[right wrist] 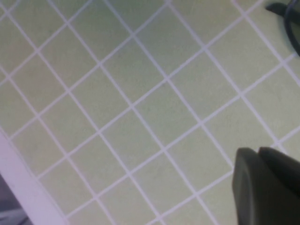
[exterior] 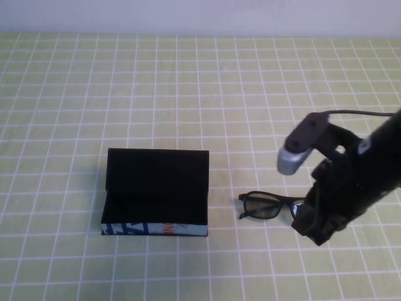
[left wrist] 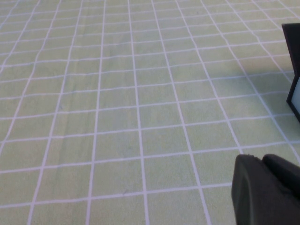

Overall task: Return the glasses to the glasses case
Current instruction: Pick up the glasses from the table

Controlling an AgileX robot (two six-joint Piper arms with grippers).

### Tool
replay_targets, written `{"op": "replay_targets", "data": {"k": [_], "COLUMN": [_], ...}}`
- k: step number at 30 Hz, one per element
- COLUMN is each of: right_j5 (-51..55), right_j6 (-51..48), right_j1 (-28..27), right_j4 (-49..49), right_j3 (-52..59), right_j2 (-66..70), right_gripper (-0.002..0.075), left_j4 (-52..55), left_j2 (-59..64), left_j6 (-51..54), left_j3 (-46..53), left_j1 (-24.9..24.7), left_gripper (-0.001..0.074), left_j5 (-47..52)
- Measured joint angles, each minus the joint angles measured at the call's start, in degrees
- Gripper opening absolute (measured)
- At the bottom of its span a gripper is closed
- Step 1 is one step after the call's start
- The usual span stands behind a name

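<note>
The glasses case point(exterior: 156, 191) stands open left of centre, lid up, black lining showing, its white printed front facing me. One edge of it shows in the left wrist view point(left wrist: 294, 70). The black glasses point(exterior: 268, 206) lie on the mat just right of the case, and their right end is hidden behind my right arm. My right gripper point(exterior: 318, 233) hangs at that right end. In the right wrist view its fingers point(right wrist: 258, 157) are pressed together with nothing between them, over bare mat. My left gripper point(left wrist: 260, 161) is out of the high view and is shut and empty, low over the mat near the case.
A green mat with a white grid point(exterior: 188, 94) covers the table up to a pale wall at the back. A grey camera housing point(exterior: 293, 158) sits on the right arm. A dark curved piece point(right wrist: 286, 14) shows at the corner of the right wrist view.
</note>
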Motion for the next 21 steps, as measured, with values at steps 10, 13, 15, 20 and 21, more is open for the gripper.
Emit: {"op": "replay_targets", "data": {"k": [10, 13, 15, 20, 21], "right_j5": [5.4, 5.5, 5.5, 5.5, 5.5], "right_j6": [-3.6, -4.1, -5.6, -11.7, -12.5], "right_j1": [3.1, 3.1, 3.1, 3.1, 3.1], "right_j4": [-14.1, -17.9, -19.0, -18.6, -18.6], "right_j3": [-17.0, -20.2, -22.0, -23.8, -23.8], "right_j2": [18.5, 21.6, 23.2, 26.1, 26.7], "right_gripper": [0.0059, 0.0182, 0.0279, 0.0417, 0.0419], "left_j4": [0.0, 0.0, 0.0, 0.0, 0.0], "left_j2": [0.0, 0.0, 0.0, 0.0, 0.0], "left_j6": [0.0, 0.0, 0.0, 0.0, 0.0], "left_j3": [0.0, 0.0, 0.0, 0.0, 0.0], "left_j1": [0.0, 0.0, 0.0, 0.0, 0.0], "left_gripper": [-0.0002, -0.0002, -0.0002, -0.0002, -0.0002], "left_j5": [0.0, 0.0, 0.0, 0.0, 0.0]}}
